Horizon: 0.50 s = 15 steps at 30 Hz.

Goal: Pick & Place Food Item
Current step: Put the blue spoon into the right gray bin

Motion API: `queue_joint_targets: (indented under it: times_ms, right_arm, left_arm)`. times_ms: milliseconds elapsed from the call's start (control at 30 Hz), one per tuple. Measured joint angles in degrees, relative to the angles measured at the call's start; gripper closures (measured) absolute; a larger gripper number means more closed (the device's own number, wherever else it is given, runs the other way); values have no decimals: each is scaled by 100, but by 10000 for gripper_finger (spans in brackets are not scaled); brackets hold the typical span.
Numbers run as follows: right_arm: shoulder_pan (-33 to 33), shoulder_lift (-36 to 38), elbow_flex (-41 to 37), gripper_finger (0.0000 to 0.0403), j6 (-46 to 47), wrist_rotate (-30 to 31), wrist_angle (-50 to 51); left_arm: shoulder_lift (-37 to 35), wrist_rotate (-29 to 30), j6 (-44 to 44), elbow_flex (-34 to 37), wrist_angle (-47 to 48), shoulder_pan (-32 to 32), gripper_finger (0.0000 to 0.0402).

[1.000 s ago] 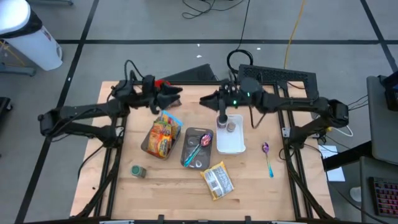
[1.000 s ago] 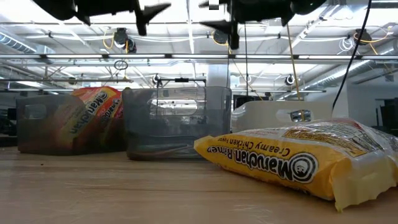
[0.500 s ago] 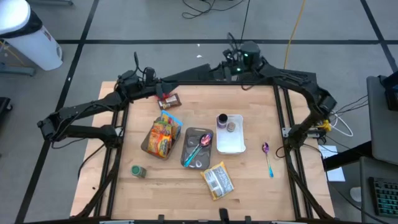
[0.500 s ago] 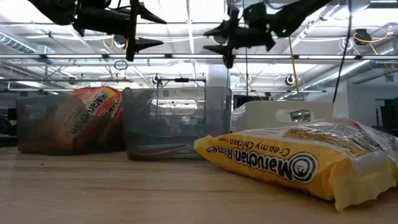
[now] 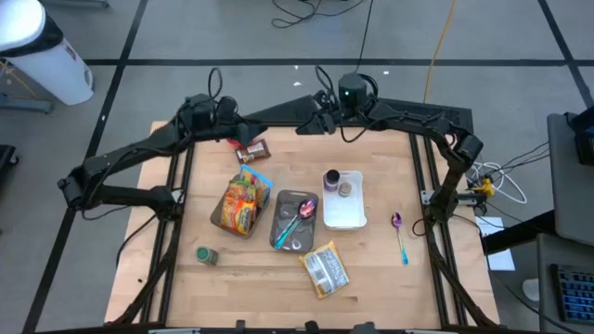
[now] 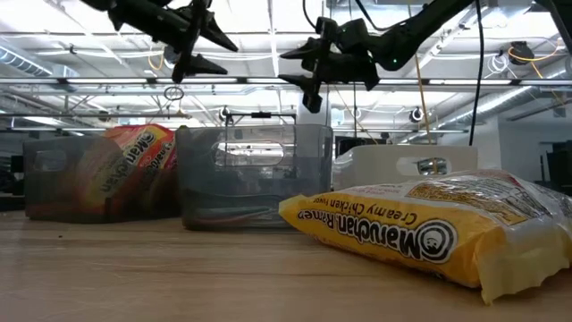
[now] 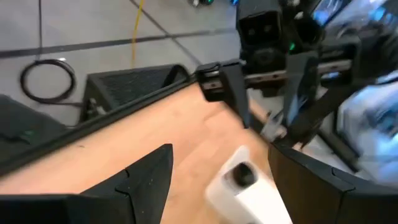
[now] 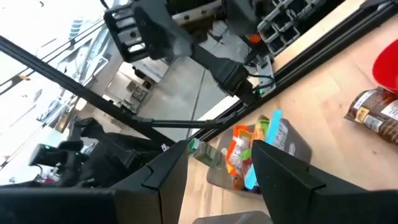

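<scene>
Near the table's front edge lies a yellow ramen packet (image 5: 324,270); both arms' jaws gape empty.

Bare wood rings the table (image 5: 371,269); bins (image 5: 295,219), tray (image 5: 343,211) and ramen pack (image 5: 324,268) crowd its middle.

Both arms are raised at the counter's (image 5: 371,264) far edge; the left gripper (image 5: 243,141) and right gripper (image 5: 304,127) hang empty, fingers apart.
</scene>
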<state>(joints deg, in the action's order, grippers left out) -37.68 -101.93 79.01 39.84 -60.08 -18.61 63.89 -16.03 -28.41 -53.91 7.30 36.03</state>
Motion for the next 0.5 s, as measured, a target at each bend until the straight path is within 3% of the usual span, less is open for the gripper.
queue_joint_targets:
  times_ms: [267,367,500]
  right_arm:
    - [233,4,-1,232,-9,904,-19]
    - [223,8,-1,232,57,903,-37]
    - [214,29,-3,232,441,1045,-28]
  left_arm:
    - [1147,-1513,1390,-1385,1565,1097,128]
    - [1719,-2087,1677,-1930,2007,1463,128]
    - [2462,-2314,2122,-2749,2754,1740,128]
